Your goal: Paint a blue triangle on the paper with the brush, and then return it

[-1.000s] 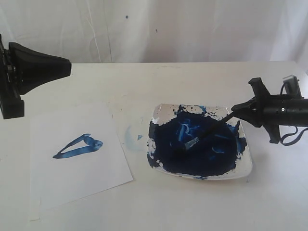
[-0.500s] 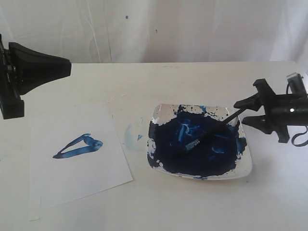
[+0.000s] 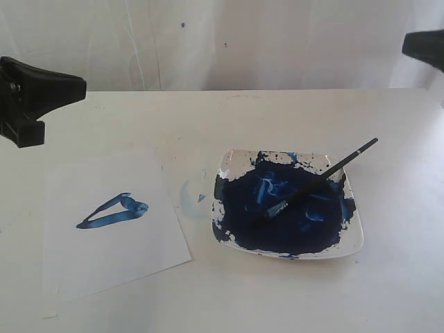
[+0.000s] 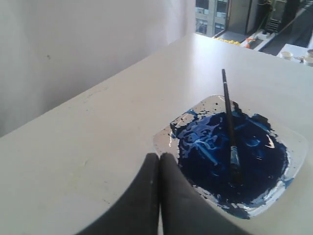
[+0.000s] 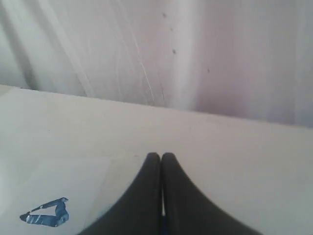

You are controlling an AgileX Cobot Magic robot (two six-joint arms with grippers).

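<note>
The right gripper (image 5: 161,155) has its jaws pressed together with nothing between them. It stands high and well apart from the plate (image 3: 357,239), off the plate's right rear corner. The left gripper (image 4: 159,156) is likewise closed to a seam and empty, well clear of the plate's left side.

The brush (image 3: 322,179) lies loose across the plate, with neither gripper touching it. Its bristles sit in the dark blue paint near the plate's middle. Its handle is propped on the plate's right rear rim, with the end overhanging the table (image 3: 277,118). This placement keeps the wet tip off the table.

The paper (image 3: 111,257) lies flat just left of the plate and bears the blue triangle (image 3: 113,211), closed on all sides. A pale smudge (image 3: 191,198) lies between the paper and the plate.

Judgement: painting and return both appear complete.
</note>
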